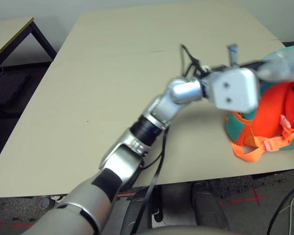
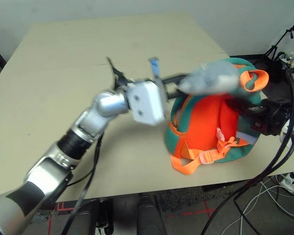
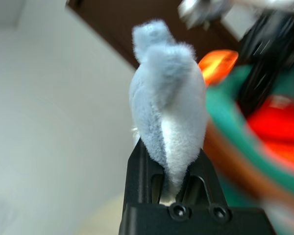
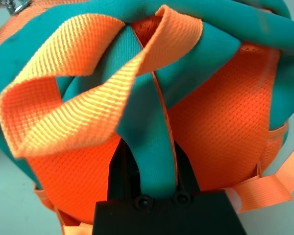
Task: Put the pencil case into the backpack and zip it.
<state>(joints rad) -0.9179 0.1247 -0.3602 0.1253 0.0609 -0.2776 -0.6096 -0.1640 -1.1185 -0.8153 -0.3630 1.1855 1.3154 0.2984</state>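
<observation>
I see the backpack (image 4: 225, 117) as orange mesh cloth with smooth teal fabric and coarse woven orange webbing straps (image 4: 83, 98). The plush charm (image 3: 169, 112) looks soft and fuzzy, grey-white. My forearm (image 1: 122, 161) is glossy silver metal, the table (image 1: 103, 88) matt and smooth.

backpack (image 1: 277, 122) cut off at head view's right edge, plush charm (image 2: 210, 79) motion-blurred, left gripper (image 3: 179, 183) fingertips buried in its fur, pencil case unseen

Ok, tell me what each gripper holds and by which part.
Left gripper: the grey plush charm, clamped by its lower end. Right gripper: the backpack, by a teal fabric strip under its orange loop.
</observation>
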